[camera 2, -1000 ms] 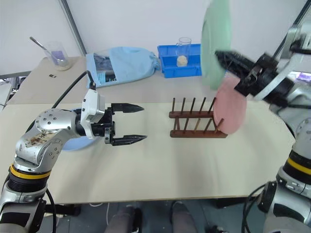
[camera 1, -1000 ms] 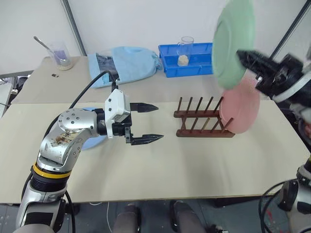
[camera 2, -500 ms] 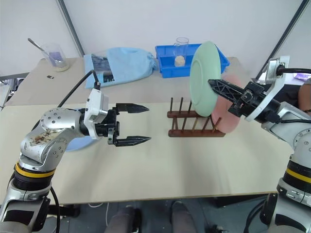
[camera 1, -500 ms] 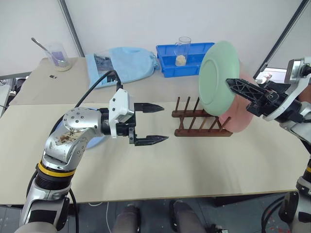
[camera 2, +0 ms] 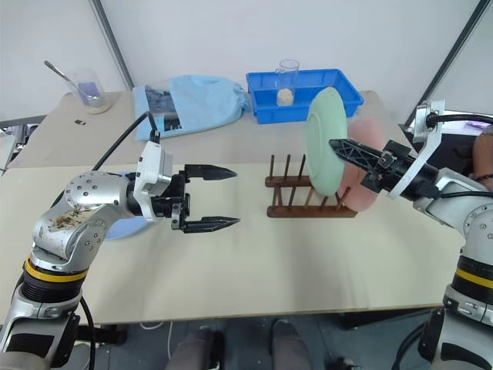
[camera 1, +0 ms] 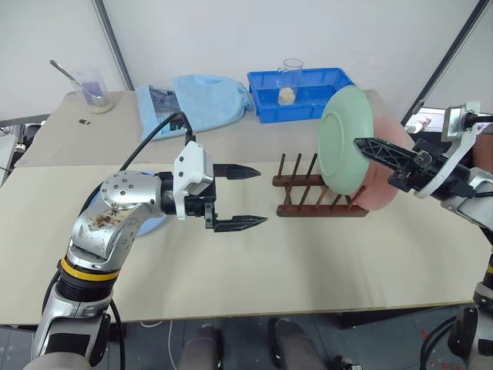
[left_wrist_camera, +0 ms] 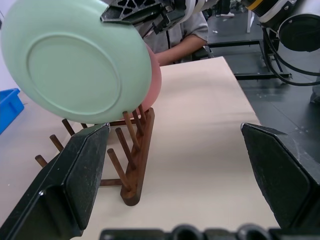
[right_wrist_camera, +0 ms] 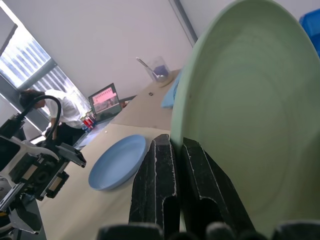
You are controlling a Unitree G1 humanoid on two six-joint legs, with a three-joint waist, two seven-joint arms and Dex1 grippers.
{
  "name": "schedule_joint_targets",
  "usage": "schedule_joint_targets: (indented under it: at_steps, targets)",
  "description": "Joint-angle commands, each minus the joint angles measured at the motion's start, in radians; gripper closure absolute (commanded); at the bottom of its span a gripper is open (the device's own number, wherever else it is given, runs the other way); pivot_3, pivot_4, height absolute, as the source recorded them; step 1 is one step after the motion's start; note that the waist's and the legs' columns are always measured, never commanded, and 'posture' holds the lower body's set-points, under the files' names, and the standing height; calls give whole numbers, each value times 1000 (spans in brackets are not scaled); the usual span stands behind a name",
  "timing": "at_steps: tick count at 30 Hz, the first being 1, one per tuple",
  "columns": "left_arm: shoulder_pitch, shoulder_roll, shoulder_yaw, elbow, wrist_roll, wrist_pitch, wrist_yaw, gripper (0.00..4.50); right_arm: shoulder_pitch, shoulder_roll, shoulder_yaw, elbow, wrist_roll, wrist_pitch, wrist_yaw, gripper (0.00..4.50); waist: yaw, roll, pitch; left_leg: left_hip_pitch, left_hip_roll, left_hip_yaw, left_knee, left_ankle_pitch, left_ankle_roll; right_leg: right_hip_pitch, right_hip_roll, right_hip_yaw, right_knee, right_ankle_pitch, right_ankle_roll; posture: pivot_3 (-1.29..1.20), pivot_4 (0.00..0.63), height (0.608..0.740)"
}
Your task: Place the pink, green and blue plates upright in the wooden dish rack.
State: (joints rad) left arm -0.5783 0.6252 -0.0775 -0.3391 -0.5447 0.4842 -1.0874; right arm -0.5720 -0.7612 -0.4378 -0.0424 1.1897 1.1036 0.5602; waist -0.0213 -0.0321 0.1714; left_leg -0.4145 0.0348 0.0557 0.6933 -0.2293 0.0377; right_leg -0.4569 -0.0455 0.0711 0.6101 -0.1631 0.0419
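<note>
The right gripper is clamped on the rim of the green plate, holding it on edge in the air just above the right end of the wooden dish rack; its lower edge hangs among the tops of the pegs, and whether it touches them cannot be told. Directly behind it, the pink plate stands upright in the last slot of the rack, mostly covered by the green one. The blue plate lies flat on the counter well to the left, partly hidden behind the left arm. The left gripper hovers left of the rack with its two black fingers spread wide and nothing between them.

The plates are plain, matte and round. The rack is dark brown, with two rails of thin upright pegs, most slots empty.

The left wrist view shows the green plate's underside with its raised foot ring, and the pink rim peeking out behind. The right wrist view shows the green plate's hollow face against the pinched fingers and the whole blue plate lying beyond.
</note>
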Motion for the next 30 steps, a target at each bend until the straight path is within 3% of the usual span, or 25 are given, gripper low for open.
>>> schedule_joint_targets:
  at_steps: [1, 5, 12, 18, 24, 27, 30]
  targets:
    - [-15, -4, 5, -16, -7, -16, -1, 0, -35, -17, 2, 3, -8, 3, -1, 4465, 0, 0, 0, 0, 0, 0, 0, 0, 0, 0, 0, 0, 0, 0, 0, 0, 150, 720]
    - [-14, -6, 4, -16, -3, -20, 3, 0, -50, -19, 14, 24, -25, 1, -4, 4465, 0, 0, 0, 0, 0, 0, 0, 0, 0, 0, 0, 0, 0, 0, 0, 0, 150, 720]
    - [-8, -6, 5, -18, 0, -22, 9, 0, -83, -9, 17, 19, -94, -44, -21, 2105, 2, 0, 0, 0, 0, 0, 0, 0, 0, 0, 0, 0, 0, 0, 0, 0, 150, 720]
    - [4, -7, 19, -18, 5, -7, 50, 0, -125, -59, 64, -13, -234, -168, 61, 42, 1, 0, 0, 0, 0, 0, 0, 0, 0, 0, 0, 0, 0, 0, 0, 0, 150, 720]
    - [84, -17, 95, -62, 49, 6, 225, 0, -127, -183, 207, -69, -457, -420, 295, 42, -3, 0, 0, 0, 0, 0, -1, 0, 0, -1, 0, 0, -1, 0, 0, 0, 150, 720]
    - [176, -71, 216, -121, 37, 71, 426, 0, -153, -196, 265, -87, -528, -526, 391, 42, -9, 0, 0, 0, 1, 0, -1, 0, 0, -1, 0, 0, 0, 1, 2, 0, 150, 720]
    - [297, -177, 339, -194, 163, 72, 718, 0, -186, -177, 329, -119, -543, -554, 476, 42, -19, 0, 0, 1, 1, 0, -1, 0, 0, 0, 0, 0, 0, 2, 4, 0, 150, 720]
